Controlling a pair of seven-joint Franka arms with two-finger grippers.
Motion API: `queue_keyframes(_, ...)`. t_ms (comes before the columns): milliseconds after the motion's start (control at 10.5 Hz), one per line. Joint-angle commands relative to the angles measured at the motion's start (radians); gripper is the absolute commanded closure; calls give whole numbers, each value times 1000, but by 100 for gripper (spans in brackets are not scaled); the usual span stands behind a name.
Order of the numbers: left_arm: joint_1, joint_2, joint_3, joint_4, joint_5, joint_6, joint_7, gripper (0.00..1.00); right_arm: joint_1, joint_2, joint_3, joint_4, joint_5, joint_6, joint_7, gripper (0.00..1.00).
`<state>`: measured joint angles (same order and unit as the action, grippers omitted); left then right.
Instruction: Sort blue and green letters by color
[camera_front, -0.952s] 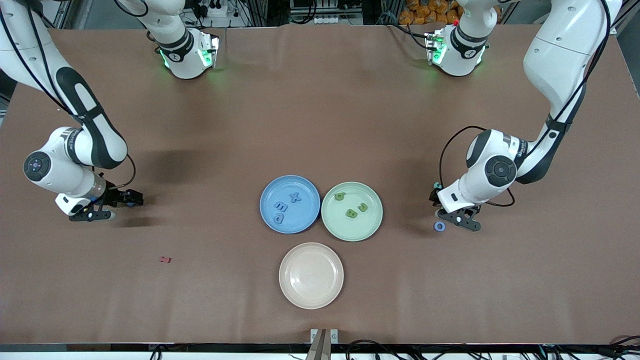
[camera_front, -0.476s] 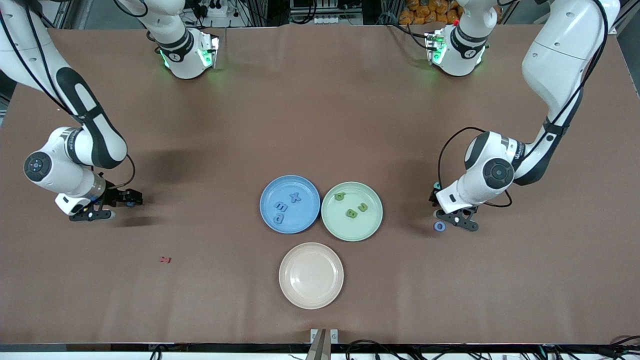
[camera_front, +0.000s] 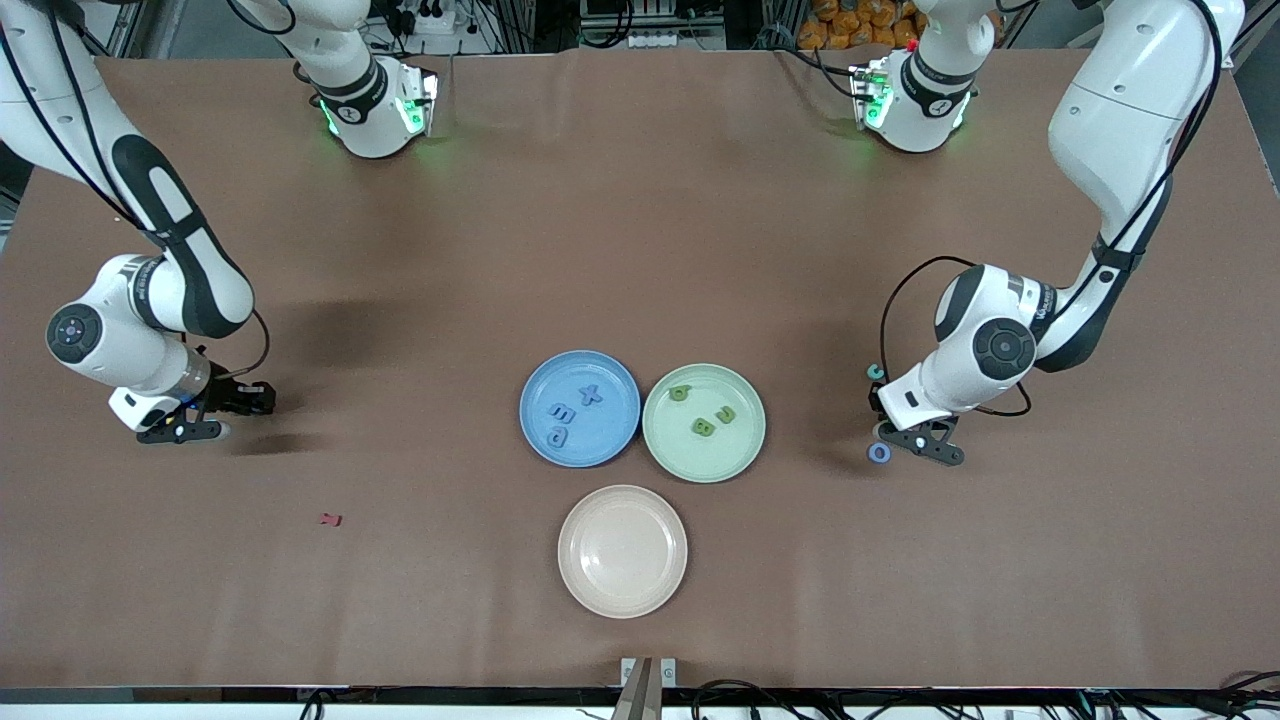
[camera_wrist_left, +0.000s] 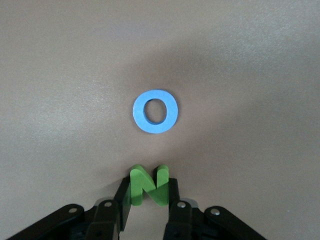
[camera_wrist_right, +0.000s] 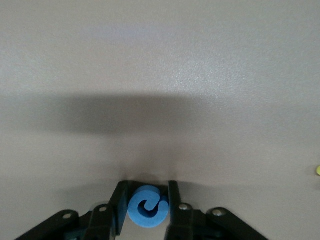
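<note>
On brown table (camera_front: 640, 250): left pincer (camera_wrist_left: 147, 200) grips green N (camera_wrist_left: 148, 185); right pincer (camera_wrist_right: 147, 207) grips blue letter (camera_wrist_right: 148, 207).

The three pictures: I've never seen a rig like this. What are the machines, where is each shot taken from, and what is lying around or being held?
Two white robot arms stand at a brown table, each with a two-finger gripper. The wide picture comes from a high camera facing them; the two close-ups come from cameras on their wrists.

In the middle sit a blue plate with three blue letters, a green plate with three green letters, and nearer the camera a bare beige plate. A small dark red letter lies toward the right arm's end.

The left gripper pinches a green N, low beside a blue O lying on the table. The right gripper has its fingers around a curled blue letter, low at its end of the table.
</note>
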<state>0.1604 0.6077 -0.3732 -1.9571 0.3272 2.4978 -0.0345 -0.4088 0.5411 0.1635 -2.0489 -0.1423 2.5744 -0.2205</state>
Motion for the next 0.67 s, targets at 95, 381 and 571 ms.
queue_keyframes(95, -38, -52, -27, 4, 20, -5, -91, 100, -18, 11, 16, -2, -19, -5, 7, 100)
queue_keyframes(381, -102, -88, -87, 35, 9, -30, -230, 100, 14, -12, 39, 42, -14, -75, 88, 100)
queue_keyframes(571, -200, -78, -113, 84, 7, -30, -414, 100, 111, -3, 63, 163, -7, -208, 238, 100)
